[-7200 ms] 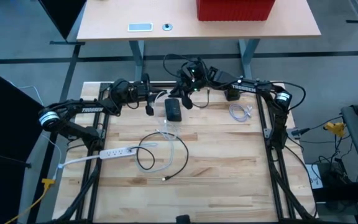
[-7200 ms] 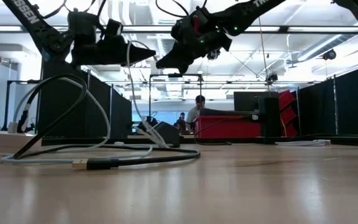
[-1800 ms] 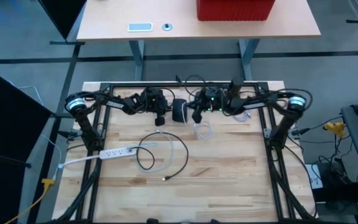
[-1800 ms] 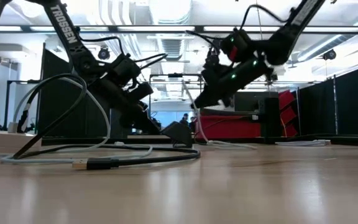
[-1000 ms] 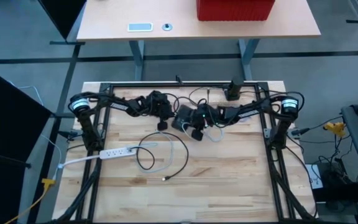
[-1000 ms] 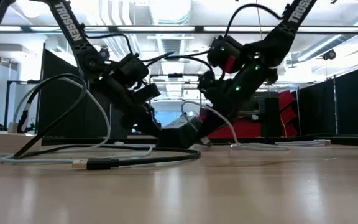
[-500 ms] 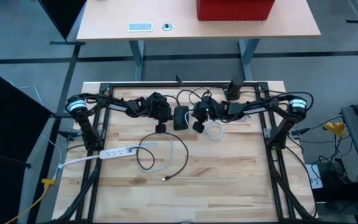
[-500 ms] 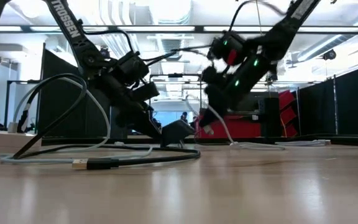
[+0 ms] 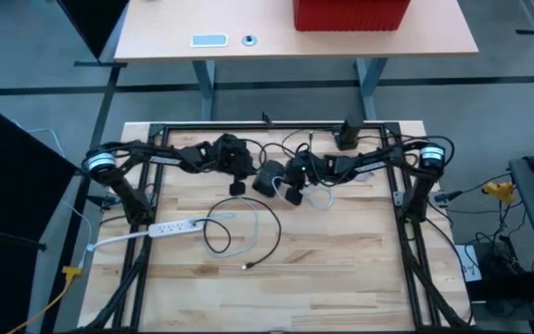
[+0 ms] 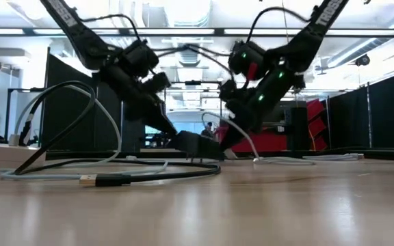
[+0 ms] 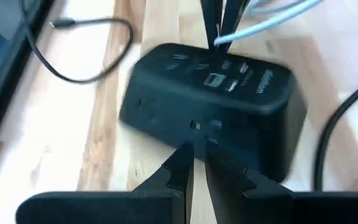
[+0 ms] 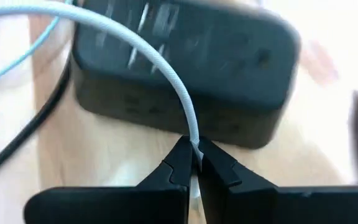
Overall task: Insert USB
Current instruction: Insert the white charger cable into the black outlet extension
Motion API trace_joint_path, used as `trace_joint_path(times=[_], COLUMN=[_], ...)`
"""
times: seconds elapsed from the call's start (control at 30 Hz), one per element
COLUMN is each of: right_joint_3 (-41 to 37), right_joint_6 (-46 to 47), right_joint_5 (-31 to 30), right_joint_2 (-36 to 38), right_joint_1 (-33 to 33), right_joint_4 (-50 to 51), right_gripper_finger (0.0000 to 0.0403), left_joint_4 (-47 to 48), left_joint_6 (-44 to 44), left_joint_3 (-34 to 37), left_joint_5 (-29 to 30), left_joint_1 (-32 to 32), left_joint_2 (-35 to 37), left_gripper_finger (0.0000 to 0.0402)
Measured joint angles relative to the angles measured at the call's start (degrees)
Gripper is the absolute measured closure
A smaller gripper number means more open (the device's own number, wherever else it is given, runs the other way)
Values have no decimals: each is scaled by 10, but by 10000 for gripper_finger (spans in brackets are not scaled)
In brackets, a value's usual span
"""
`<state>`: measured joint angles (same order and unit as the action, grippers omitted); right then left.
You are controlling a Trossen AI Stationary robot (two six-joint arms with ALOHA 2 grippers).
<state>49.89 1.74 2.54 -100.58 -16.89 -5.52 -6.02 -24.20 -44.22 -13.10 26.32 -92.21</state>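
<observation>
A black charger block (image 9: 267, 178) lies on the wooden table between my two grippers; its port face shows in the left wrist view (image 11: 219, 78). My left gripper (image 9: 238, 184) stands at the block's left side with its fingers together. My right gripper (image 9: 291, 192) stands at the block's right side, shut on a white braided cable (image 12: 166, 68). The cable's loose coil (image 9: 320, 197) lies on the table to the right. In the low view the block (image 10: 198, 146) sits low between both grippers. The cable's plug end is hidden by my right fingers. My left gripper sets its closed fingertips (image 11: 185, 155) against the block's near side wall (image 11: 194, 127), slanting down from the table's left. Whether it pinches anything there I cannot tell. The block rests on the table. My right gripper pinches the white cable (image 12: 194, 142) at its fingertips, slanting down from the table's right. The cable arches away from the fingers over the block's top. The fingertips hide the end of the cable.
A white power strip (image 9: 170, 225) with its cord lies at the table's left. A looped black cable (image 9: 239, 237) lies near the middle. A black cable (image 11: 86, 50) runs beside the block. A dark frame rail (image 9: 267, 126) runs along the far edge. Bare wood fills the near half.
My right gripper has come down and toward the block with the white cable, after being raised earlier. The block has turned a little on the table. My left gripper has stayed at the block's left side.
</observation>
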Motion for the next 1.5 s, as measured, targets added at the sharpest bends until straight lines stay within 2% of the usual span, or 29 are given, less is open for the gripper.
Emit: trace_joint_path(times=[0.2,0.33,0.47,0.53,0.7,0.93,1.13,1.5], right_joint_3=[1,-8,-55,-91,-172,-165,-142,-134], right_joint_6=[-17,-23,-44,-43,-33,-18,-35,-59], right_joint_5=[-7,-6,16,36,39,40,35,22], right_joint_2=[77,84,51,25,-45,-170,-211,-215], right_joint_1=[-1,5,12,12,12,21,32,36], right_joint_4=[-25,-98,-252,-369,-648,-843,-842,-845], right_gripper_finger=[403,403,403,403,403,403,403,403], left_joint_4=[66,51,-3,-17,-33,-70,-75,-76], left_joint_6=[-4,-4,-4,-4,8,32,49,57], left_joint_3=[1,7,7,8,7,8,9,9], left_joint_5=[3,6,6,6,5,1,1,1], left_joint_1=[1,1,1,0,-3,-10,-13,-19], left_joint_2=[12,-30,-74,-88,-97,-92,-93,-93], left_gripper_finger=[374,374,374,374,374,374,374,374])
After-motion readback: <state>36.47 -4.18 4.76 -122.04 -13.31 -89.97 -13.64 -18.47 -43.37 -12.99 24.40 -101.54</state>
